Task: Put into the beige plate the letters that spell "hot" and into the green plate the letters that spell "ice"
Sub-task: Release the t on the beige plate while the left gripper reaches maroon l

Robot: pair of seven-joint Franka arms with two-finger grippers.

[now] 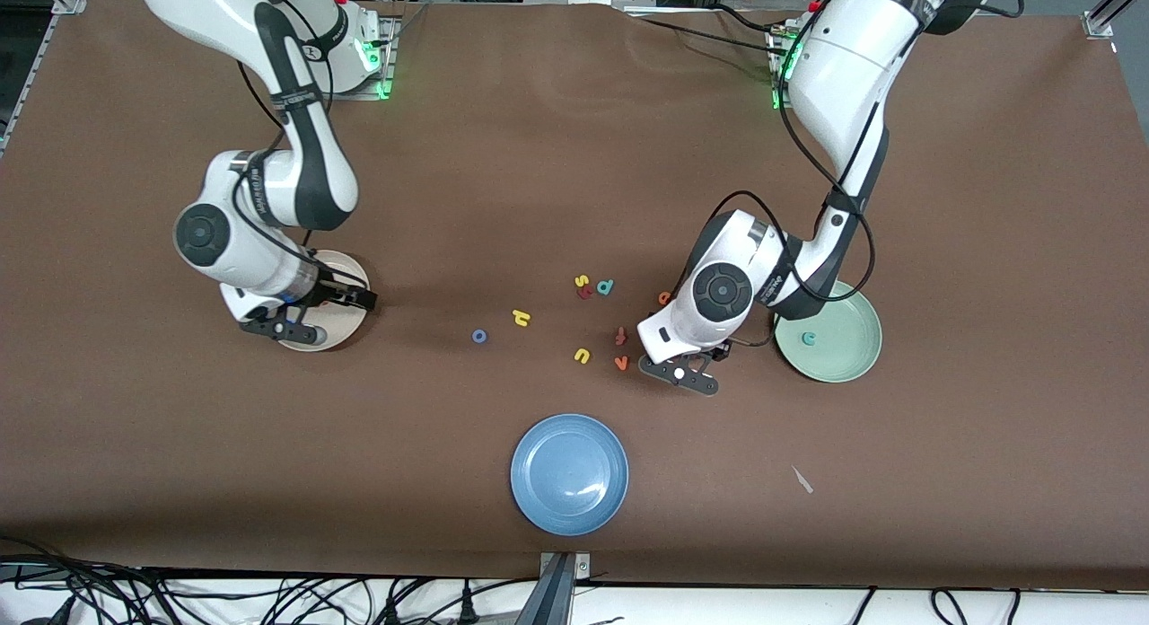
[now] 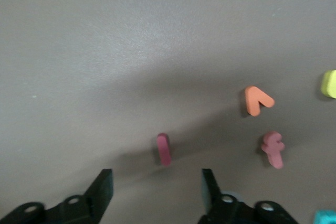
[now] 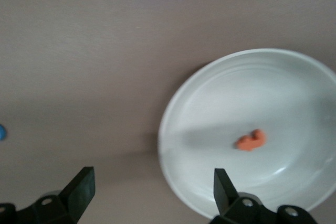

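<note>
1. Letters for "hot" are split up: the orange hooked t [image 3: 251, 140] lies inside the beige plate [image 1: 352, 268], while the yellow h [image 1: 521, 317] and the blue o [image 1: 479, 336] lie on the brown tabletop [image 1: 556, 140] between the two arms
2. Of the "ice" letters, the teal c [image 1: 810, 338] rests in the green plate [image 1: 853, 356]; the dark red i [image 2: 164, 149] lies on the tabletop, and the orange e [image 1: 664, 296] peeks out beside the left arm
3. Right gripper [image 3: 149, 192] hangs over the edge of the beige plate, its fingers spread wide with nothing between them
4. Left gripper [image 2: 156, 192] is low over the dark red i, fingers apart on either side of it and not touching it
5. Close by lie the orange v [image 2: 257, 100], the salmon cross-shaped t [image 2: 273, 149], the yellow u [image 1: 582, 356] and the teal d [image 1: 605, 287]
6. Blue plate [image 1: 569, 474] sits nearest the front camera
</note>
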